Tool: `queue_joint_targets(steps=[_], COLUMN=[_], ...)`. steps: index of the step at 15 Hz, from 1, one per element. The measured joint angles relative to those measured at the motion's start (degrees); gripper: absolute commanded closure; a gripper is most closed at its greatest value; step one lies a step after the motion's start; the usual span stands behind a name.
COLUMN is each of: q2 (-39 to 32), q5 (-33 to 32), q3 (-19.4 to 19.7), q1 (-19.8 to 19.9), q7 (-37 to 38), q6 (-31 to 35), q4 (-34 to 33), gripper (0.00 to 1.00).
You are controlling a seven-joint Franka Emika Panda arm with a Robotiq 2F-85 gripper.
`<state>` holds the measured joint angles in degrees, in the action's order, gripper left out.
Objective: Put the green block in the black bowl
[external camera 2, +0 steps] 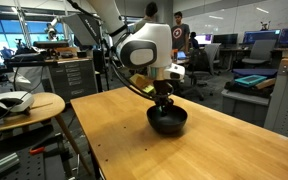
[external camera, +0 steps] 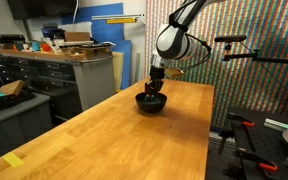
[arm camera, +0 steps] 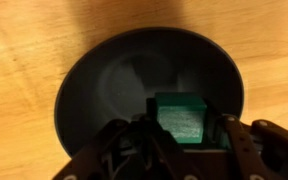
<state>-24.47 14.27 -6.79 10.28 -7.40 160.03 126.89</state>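
A busy lab, with cabinets and cluttered benches along the walls, surrounds a long wooden tabletop (external camera: 114, 130). It is bare apart from the bowl (external camera: 151, 101), which sits toward its far edge, well in from both long edges.

The arm reaches down so that the gripper (external camera: 156, 88) hangs directly over the bowl (external camera 2: 167, 121), its tip at about rim height in both exterior views. The block cannot be made out in either of them.

In the wrist view the block (arm camera: 180, 118) shows green between the dark fingers (arm camera: 134, 140), with the bowl's glossy inside (arm camera: 124, 80) spread out beneath it. The gripper (arm camera: 181, 140) appears to be pinching the block, which looks large against the bowl, so I judge it is held above the bottom rather than lying on it.

The step in hand, then, is the placing. The carry looks done and the block is within the rim, off centre toward the near wall.

The next move calls for the fingers to spread so the block drops in, perhaps after a slight lowering to keep it from bouncing on the slick surface. The arm must then rise straight up so the fingers clear the rim without nudging the bowl.
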Motion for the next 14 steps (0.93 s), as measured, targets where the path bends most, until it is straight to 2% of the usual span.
queue_joint_targets(steps=[1, 5, 7, 14], q2=[-0.47, -1.04, -1.04, 0.95], q5=[0.00, -0.01, -0.01, 2.02], q3=[0.27, 1.90, 2.51, 1.94], q1=[0.10, 0.18, 0.18, 0.56], q7=[0.00, 0.00, 0.00, -0.02], q6=[-0.80, -3.33, -3.76, -7.51], q4=[-0.70, -2.62, -3.22, -4.62], gripper=[0.37, 0.05, 0.00, 0.00])
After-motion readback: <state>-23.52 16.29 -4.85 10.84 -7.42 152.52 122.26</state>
